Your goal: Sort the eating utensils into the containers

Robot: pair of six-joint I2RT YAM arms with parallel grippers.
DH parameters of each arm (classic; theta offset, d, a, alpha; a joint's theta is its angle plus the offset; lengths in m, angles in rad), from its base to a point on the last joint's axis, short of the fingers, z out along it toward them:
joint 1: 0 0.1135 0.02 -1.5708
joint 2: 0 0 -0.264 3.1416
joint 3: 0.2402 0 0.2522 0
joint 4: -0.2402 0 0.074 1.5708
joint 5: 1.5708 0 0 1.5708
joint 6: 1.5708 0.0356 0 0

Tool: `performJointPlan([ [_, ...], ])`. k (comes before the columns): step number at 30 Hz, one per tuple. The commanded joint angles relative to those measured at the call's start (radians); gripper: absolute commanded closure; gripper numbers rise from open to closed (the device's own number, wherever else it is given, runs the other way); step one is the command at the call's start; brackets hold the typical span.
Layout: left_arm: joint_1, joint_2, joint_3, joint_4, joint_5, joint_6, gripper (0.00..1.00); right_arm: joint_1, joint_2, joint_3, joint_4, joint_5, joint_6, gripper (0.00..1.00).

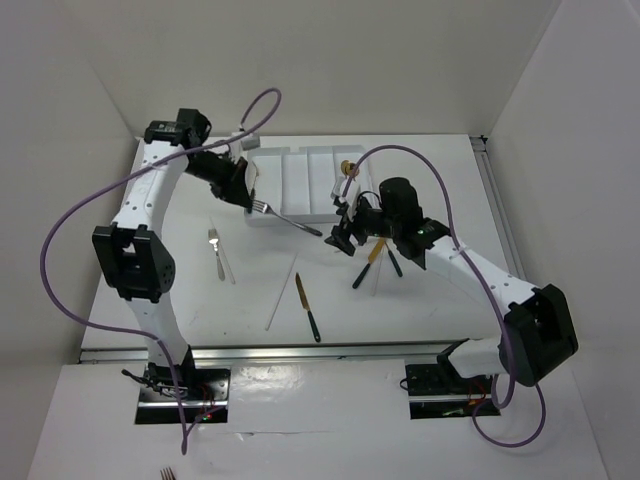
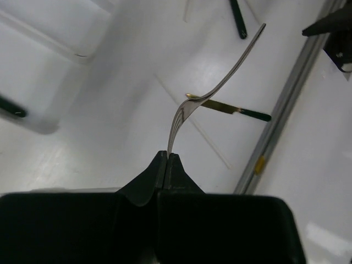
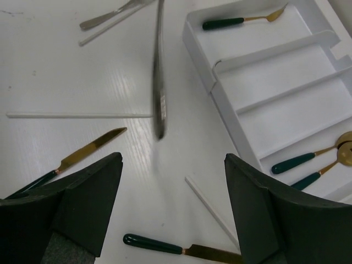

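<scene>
Silver fork [image 1: 287, 218] first: your left gripper [image 2: 167, 160] has its fingers pressed together on the tines. The handle sticks out in the air just beside the near edge of the white tray [image 1: 300, 180]. Your right gripper [image 3: 173, 187] hangs close to the tip of that handle, off the tray's near right corner, with its fingers [image 3: 82, 203] spread wide and nothing between them.

Inside the tray, a gold fork [image 3: 242, 21] with a dark green handle lies in one outer slot. Two gold spoons [image 3: 308, 165] with green handles lie side by side in the slot on the opposite side.

On the table [image 1: 450, 200], nearer you than the tray, a second silver fork [image 1: 215, 250] lies toward the left. A pale chopstick [image 1: 282, 292] and a gold knife [image 1: 307, 305] with a dark handle lie close together, well apart from the tray. A few more dark-handled pieces [image 1: 375, 262] lie by the tray's near right corner, partly hidden by your right arm.
</scene>
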Motion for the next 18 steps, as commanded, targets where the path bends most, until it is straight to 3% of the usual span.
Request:
performJointPlan([
  [1, -0.072, -0.085, -0.099, -0.076, 0.099, 0.103, 1.00, -0.005, 0.012, 0.078, 0.092, -0.070, 0.012, 0.16],
  [8, -0.140, -0.108, -0.170, -0.076, 0.110, 0.108, 1.00, -0.005, 0.102, 0.190, 0.056, -0.153, 0.035, 0.10],
  [18, -0.191, -0.067, -0.104, -0.076, 0.119, 0.080, 1.00, 0.027, 0.243, 0.408, -0.243, -0.362, 0.030, 0.10],
])
